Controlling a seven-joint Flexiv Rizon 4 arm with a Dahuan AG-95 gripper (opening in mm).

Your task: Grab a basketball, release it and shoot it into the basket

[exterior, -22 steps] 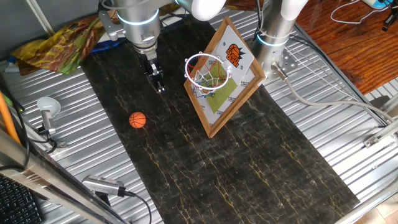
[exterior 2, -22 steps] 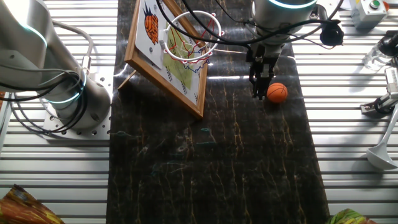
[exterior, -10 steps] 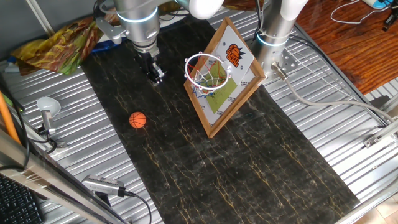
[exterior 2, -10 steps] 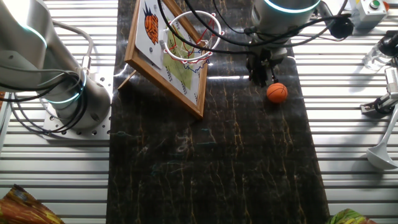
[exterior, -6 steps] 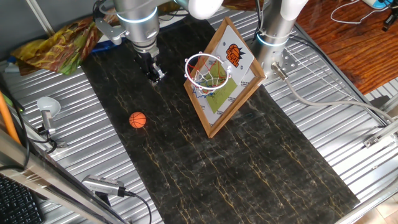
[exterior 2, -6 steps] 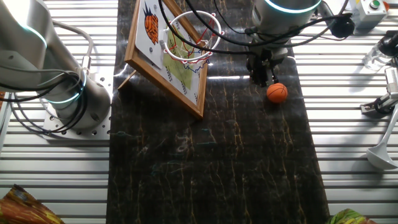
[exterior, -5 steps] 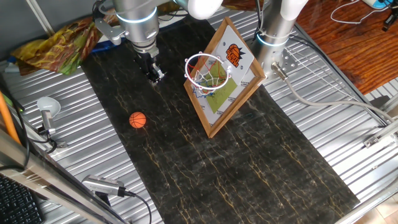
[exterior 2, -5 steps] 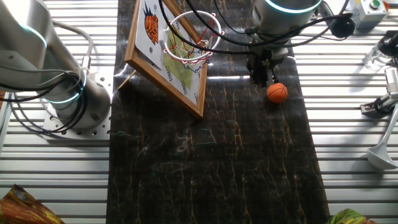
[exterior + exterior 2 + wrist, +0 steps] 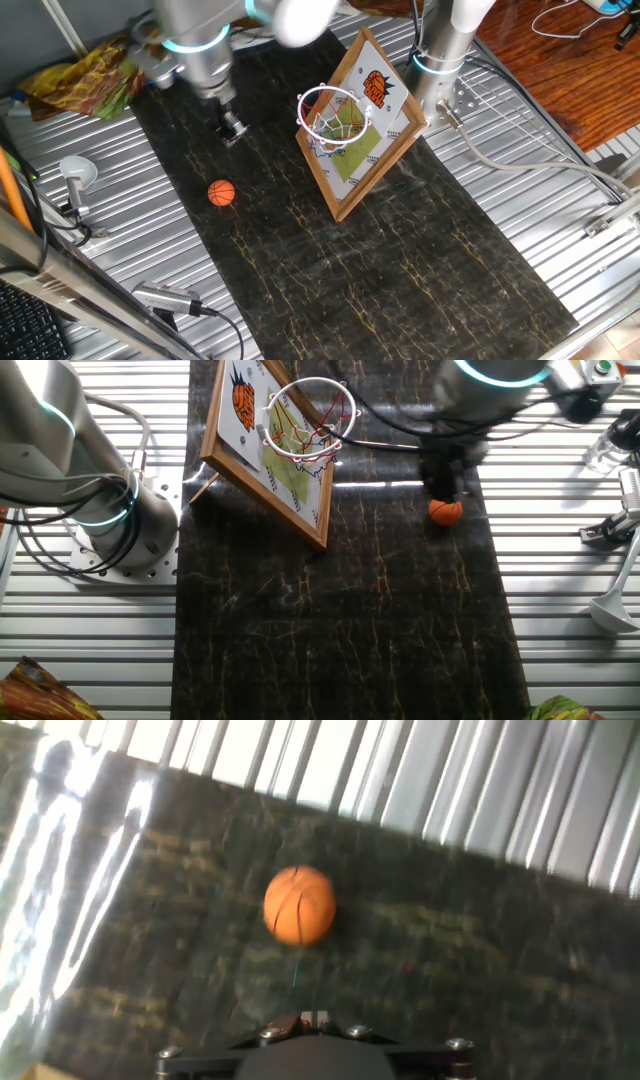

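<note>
Work surface: ribbed metal table (image 9: 520, 150) with a black marble-pattern mat (image 9: 330, 260) laid down the middle. Wooden tabletop (image 9: 560, 60) past the table edge, with cables on it. Crumpled yellow-red cloth (image 9: 90, 70) at the far corner, a white ladle-shaped utensil (image 9: 75, 175) on the ribs beside the mat, a second silver robot arm base (image 9: 90, 480) bolted to the table behind the backboard

Small white hoop with red-and-white net (image 9: 330, 115) fixed to a tilted wood-framed backboard (image 9: 372, 130) with green court print and orange logo, standing on the mat

Tiny orange toy basketball (image 9: 221, 193) with dark seams sits on the mat, near the mat's edge, well apart from the hoop. Nothing touching it

Black two-finger gripper (image 9: 230, 128) hangs above the mat, motion-blurred, between the ball and the far end of the mat, clear of the ball. In the other fixed view the gripper (image 9: 445, 482) sits just above the ball (image 9: 446, 511) in frame, too smeared to read. Hand view shows the ball (image 9: 299, 906) ahead of the hand on the mat; the gripper's fingers are visible at the bottom edge, tips together. It holds nothing; finger opening: closed
</note>
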